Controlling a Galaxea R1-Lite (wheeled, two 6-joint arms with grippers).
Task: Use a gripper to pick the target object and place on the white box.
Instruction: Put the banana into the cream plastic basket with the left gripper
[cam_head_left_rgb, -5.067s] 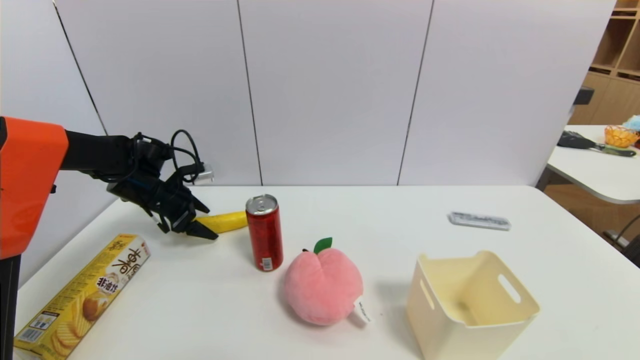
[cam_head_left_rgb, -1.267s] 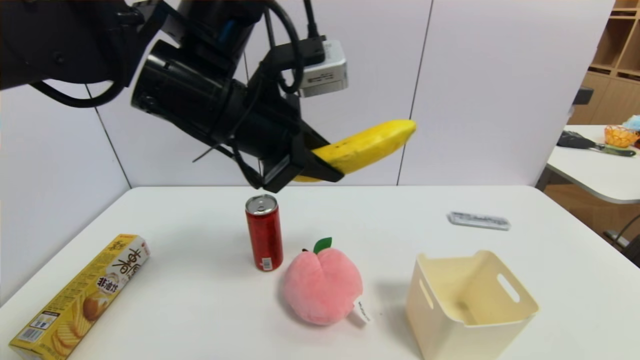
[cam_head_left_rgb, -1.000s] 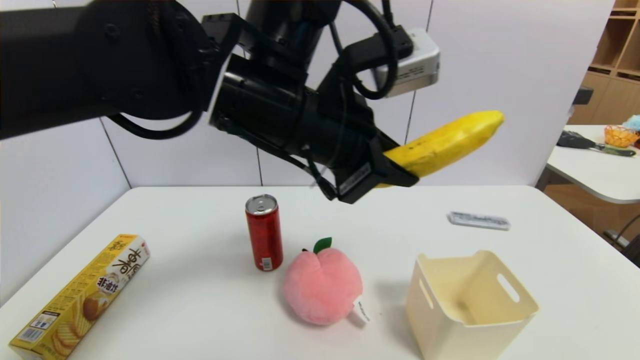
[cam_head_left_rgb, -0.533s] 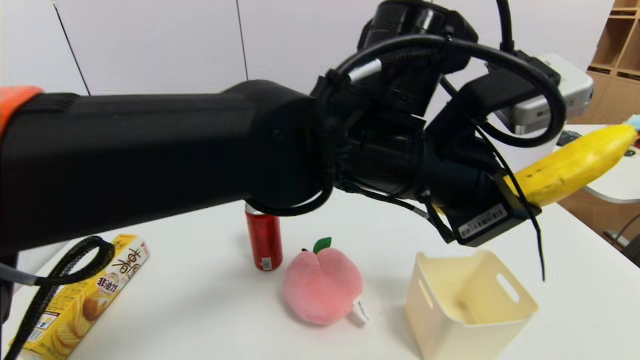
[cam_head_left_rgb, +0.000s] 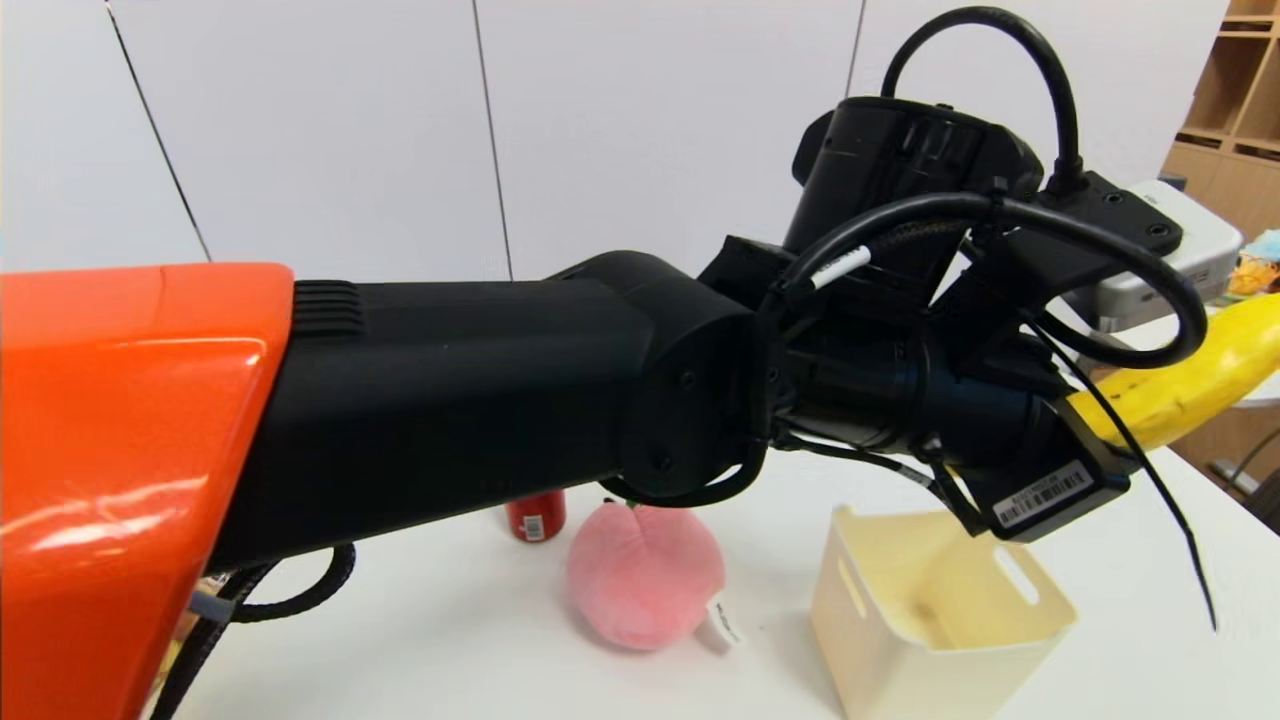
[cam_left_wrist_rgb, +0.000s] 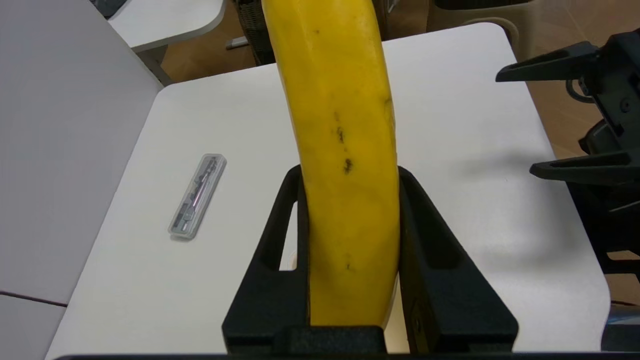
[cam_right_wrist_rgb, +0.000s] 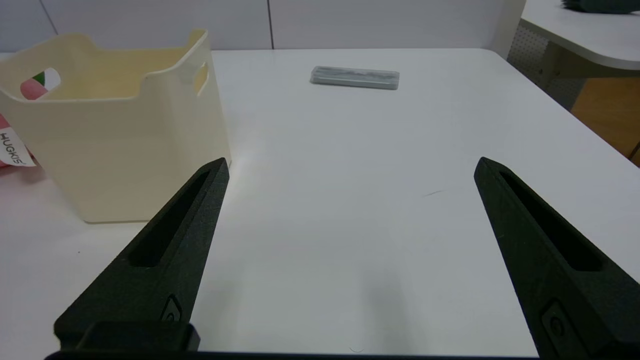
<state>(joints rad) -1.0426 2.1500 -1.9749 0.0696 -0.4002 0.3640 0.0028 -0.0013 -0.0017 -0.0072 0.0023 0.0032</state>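
Above white box (cam_head_left_rgb: 940, 620) | left hand (cam_left_wrist_rgb: 350, 175) clamps banana (cam_left_wrist_rgb: 345, 150)

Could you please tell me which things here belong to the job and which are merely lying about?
Job:
left hand, shut on the banana
white box

Lying about:
pink plush peach
red can
grey case
right hand, open, idle

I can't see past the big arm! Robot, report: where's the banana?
Left gripper shut on banana, high above table. Right gripper open, low beside white box. Box empty, nothing blocking.
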